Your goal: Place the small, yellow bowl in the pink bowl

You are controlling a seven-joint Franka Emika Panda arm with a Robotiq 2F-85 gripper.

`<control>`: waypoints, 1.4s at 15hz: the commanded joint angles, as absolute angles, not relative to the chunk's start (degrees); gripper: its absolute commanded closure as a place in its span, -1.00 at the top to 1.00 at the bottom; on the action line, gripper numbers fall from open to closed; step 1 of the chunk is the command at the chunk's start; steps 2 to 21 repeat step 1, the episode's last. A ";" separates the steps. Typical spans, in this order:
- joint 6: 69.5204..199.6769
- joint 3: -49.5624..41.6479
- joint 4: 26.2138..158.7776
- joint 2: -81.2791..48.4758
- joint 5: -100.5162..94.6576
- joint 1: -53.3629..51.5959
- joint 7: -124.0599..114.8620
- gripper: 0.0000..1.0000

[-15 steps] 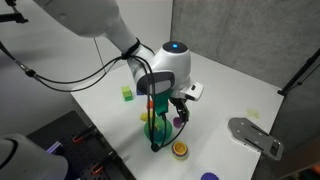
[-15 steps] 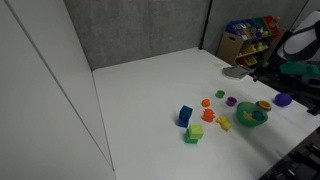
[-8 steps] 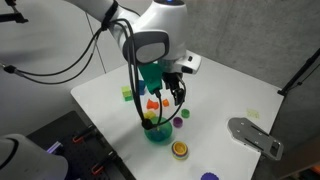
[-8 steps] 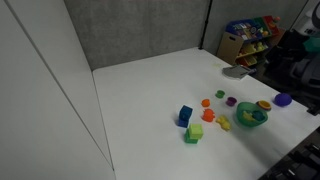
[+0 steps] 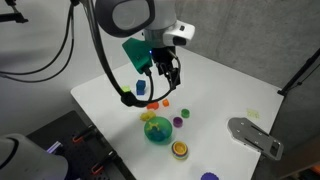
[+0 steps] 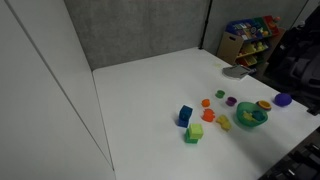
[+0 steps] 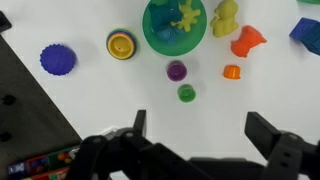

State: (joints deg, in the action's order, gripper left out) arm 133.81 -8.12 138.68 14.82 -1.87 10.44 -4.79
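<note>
The small yellow bowl [image 7: 122, 45] sits nested with the pink bowl [image 5: 175, 152], together forming one yellow and pink-red ring beside the big teal-green bowl [image 7: 175, 25]. The pair also shows in an exterior view [image 5: 180, 149] at the table's near edge. My gripper [image 7: 200, 135] is open and empty. It hangs high above the table [image 5: 165, 72], well apart from the bowls.
The teal-green bowl [image 5: 157, 130] holds yellow-green lumps. Near it lie a blue-purple spiky ball, a tiny purple cup [image 7: 177, 70], a green cup [image 7: 186, 93], orange pieces [image 7: 248, 40] and a blue block [image 7: 305, 30]. A grey plate [image 5: 255, 135] lies on the table near its right edge.
The arm has risen and drawn back from just above the bowls to high over the table. The gripper stays open and the nested bowls have not moved.
</note>
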 commanded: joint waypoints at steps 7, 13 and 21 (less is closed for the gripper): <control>133.37 -8.10 138.84 15.31 -1.99 10.37 -4.79 1.00; 133.37 -8.10 138.84 15.31 -1.99 10.37 -4.79 1.00; 133.37 -8.10 138.84 15.31 -1.99 10.37 -4.79 1.00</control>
